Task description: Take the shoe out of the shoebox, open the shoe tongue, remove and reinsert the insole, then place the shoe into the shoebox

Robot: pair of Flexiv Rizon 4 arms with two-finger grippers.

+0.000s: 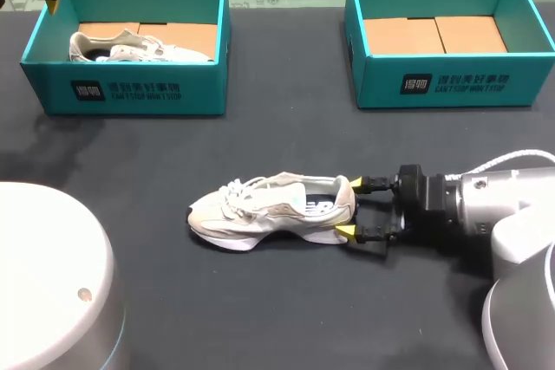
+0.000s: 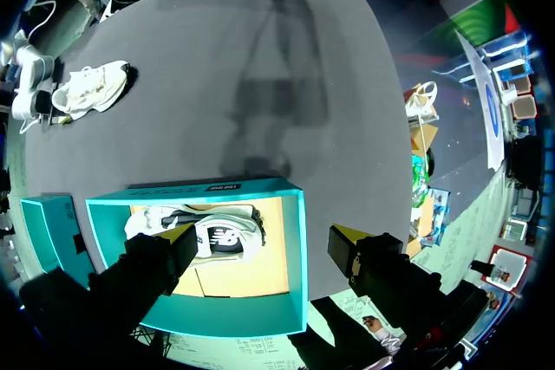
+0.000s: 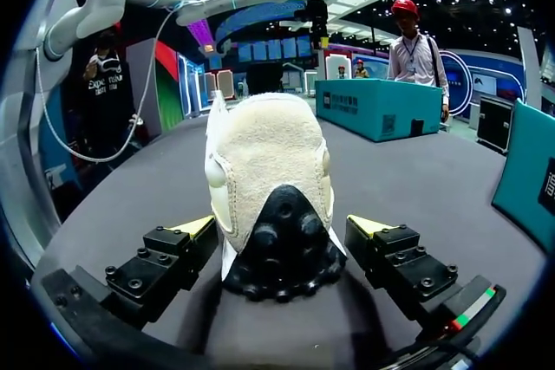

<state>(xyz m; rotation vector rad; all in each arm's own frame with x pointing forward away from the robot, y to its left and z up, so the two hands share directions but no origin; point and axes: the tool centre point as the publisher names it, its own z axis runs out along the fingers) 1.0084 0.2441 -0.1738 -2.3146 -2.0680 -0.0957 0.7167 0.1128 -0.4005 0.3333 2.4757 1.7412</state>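
A cream sneaker (image 1: 273,210) stands on its sole mid-table, toe to the left. My right gripper (image 1: 355,210) is open at its heel, one yellow tip on each side. In the right wrist view the heel (image 3: 269,171) sits between the fingertips (image 3: 199,227) with small gaps. A second sneaker (image 1: 130,47) lies in the left teal shoebox (image 1: 130,93). My left gripper (image 2: 260,244) hangs open high above that box (image 2: 295,240) and the shoe inside it (image 2: 204,233); in the head view only one yellow tip (image 1: 54,4) shows.
Another teal shoebox (image 1: 451,80) stands at the back right holding only cardboard. A white rounded arm base (image 1: 48,275) fills the near left corner. Dark bare tabletop (image 1: 286,136) lies between the boxes and the loose sneaker.
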